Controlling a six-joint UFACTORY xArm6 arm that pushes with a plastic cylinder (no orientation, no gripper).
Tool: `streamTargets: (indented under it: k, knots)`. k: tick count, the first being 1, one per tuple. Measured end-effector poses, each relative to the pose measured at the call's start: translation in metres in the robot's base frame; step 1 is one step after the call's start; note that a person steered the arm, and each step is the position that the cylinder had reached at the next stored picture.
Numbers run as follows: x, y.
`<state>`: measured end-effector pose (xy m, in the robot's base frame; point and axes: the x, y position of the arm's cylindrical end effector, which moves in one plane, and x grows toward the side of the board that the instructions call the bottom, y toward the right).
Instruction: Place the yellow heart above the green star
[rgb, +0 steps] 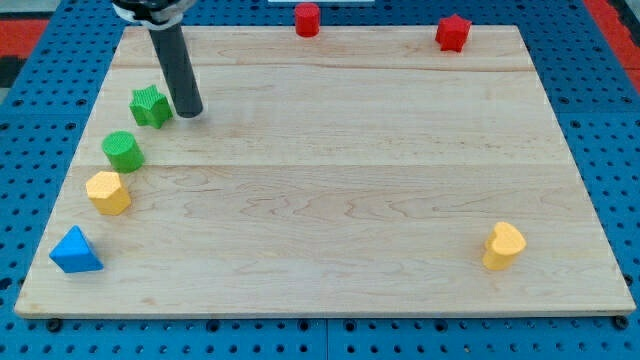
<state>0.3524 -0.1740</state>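
The yellow heart (503, 246) lies near the view's bottom right corner of the wooden board (340, 170). The green star (150, 105) sits at the view's upper left. My tip (189, 110) rests on the board just right of the green star, very close to it. The yellow heart is far from my tip, across the board.
A green cylinder (123, 150), a yellow hexagon-like block (108, 192) and a blue triangle (76, 251) run down the left edge below the star. A red cylinder (307, 19) and a red star (453, 33) sit at the top edge.
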Motion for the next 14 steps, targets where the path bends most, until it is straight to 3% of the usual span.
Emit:
streamTargets:
  k: [1, 2, 5, 7, 9, 10, 12, 14]
  knots:
    - [-0.010, -0.025]
    - [0.004, -0.012]
    - [0.093, 0.129]
    - [0.196, 0.181]
    - [0.235, 0.294]
    - [0.234, 0.354]
    - [0.179, 0.356]
    - [0.172, 0.371]
